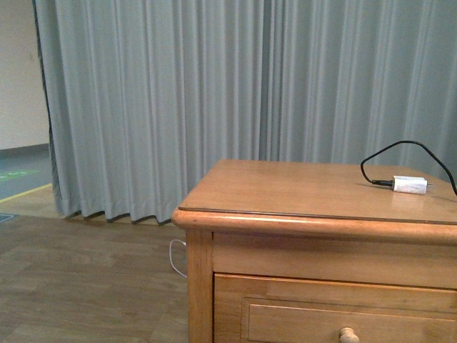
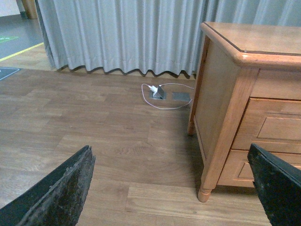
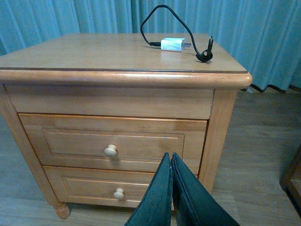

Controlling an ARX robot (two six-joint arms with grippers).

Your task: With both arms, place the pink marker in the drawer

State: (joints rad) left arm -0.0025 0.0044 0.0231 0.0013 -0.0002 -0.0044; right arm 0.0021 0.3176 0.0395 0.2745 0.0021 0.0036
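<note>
The nightstand (image 3: 117,101) has two drawers, both shut, so nothing inside them shows. The upper drawer (image 3: 113,141) carries a small round knob (image 3: 110,150); the lower drawer (image 3: 94,186) has its own knob (image 3: 119,193). On the top lies a white charger block (image 3: 173,44) with a black cable (image 3: 162,19) looping behind it and ending near the right edge. The pink marker is not visible in any view.

The right gripper (image 3: 170,188) hangs in front of the drawers, its two black fingers (image 3: 160,197) pressed together with nothing between them. The left gripper (image 2: 169,188) is spread wide, its fingers (image 2: 61,193) far apart over the wooden floor (image 2: 94,132), beside the nightstand's corner leg, holding nothing. A white cord (image 2: 162,96) lies on the floor by the curtain (image 2: 122,33).
</note>
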